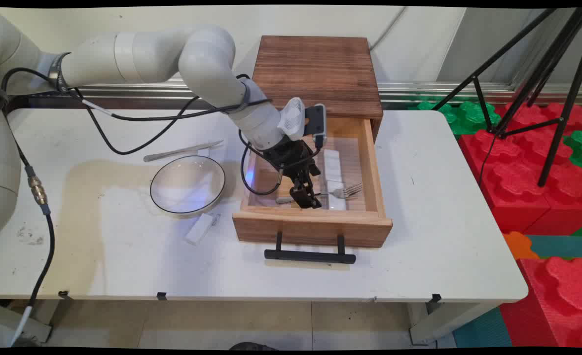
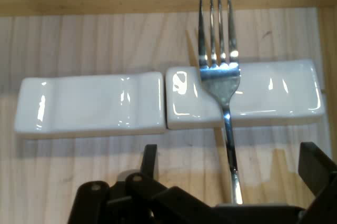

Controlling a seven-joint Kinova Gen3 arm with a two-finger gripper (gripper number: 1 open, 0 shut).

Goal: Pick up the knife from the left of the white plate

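My gripper [image 1: 307, 197] [image 2: 233, 158] is down inside the open wooden drawer [image 1: 312, 228], and it is open. A silver fork [image 1: 343, 191] [image 2: 220, 71] lies in the drawer, its handle running between my two fingers and its tines pointing away from the hand. The fork's neck rests on a white ceramic cutlery rest [image 2: 263, 95] [image 1: 338, 201]. A second white rest [image 2: 89, 103] [image 1: 331, 162] lies end to end with the first. One black finger [image 2: 149, 156] stands left of the handle, the other at the right edge; neither touches the fork.
The drawer sticks out of a dark wooden cabinet [image 1: 318, 74], with a black handle [image 1: 309, 255] at its front. A white plate [image 1: 187, 184], a knife [image 1: 182, 151] and a third white rest [image 1: 200, 228] lie left of it. A black tripod [image 1: 542, 74] and foam blocks [image 1: 532, 162] stand right of the table.
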